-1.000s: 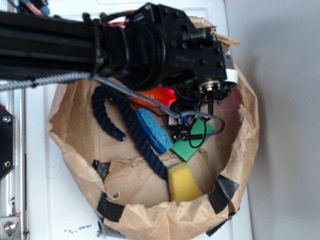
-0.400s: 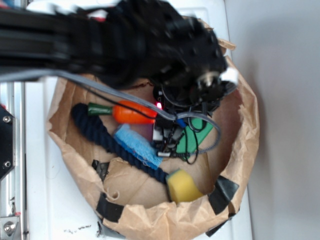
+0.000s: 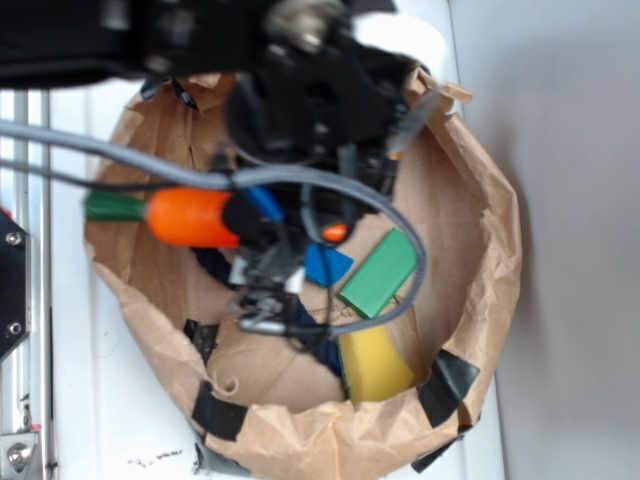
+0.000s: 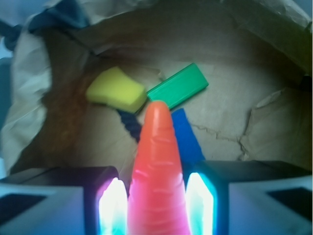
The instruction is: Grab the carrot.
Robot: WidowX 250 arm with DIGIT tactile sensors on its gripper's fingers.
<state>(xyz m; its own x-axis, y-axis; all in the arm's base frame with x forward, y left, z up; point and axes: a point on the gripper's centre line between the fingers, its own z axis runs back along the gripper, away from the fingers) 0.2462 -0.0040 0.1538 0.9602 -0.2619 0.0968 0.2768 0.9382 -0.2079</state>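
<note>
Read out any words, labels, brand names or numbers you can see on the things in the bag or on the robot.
None can be read: the carrot, green block, yellow sponge, blue piece, paper bag and gripper show no print.

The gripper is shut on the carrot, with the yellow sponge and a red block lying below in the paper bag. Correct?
Not quite: in the wrist view the block is green, not red. The gripper is shut on the carrot, and the yellow sponge lies below in the paper bag.
</note>
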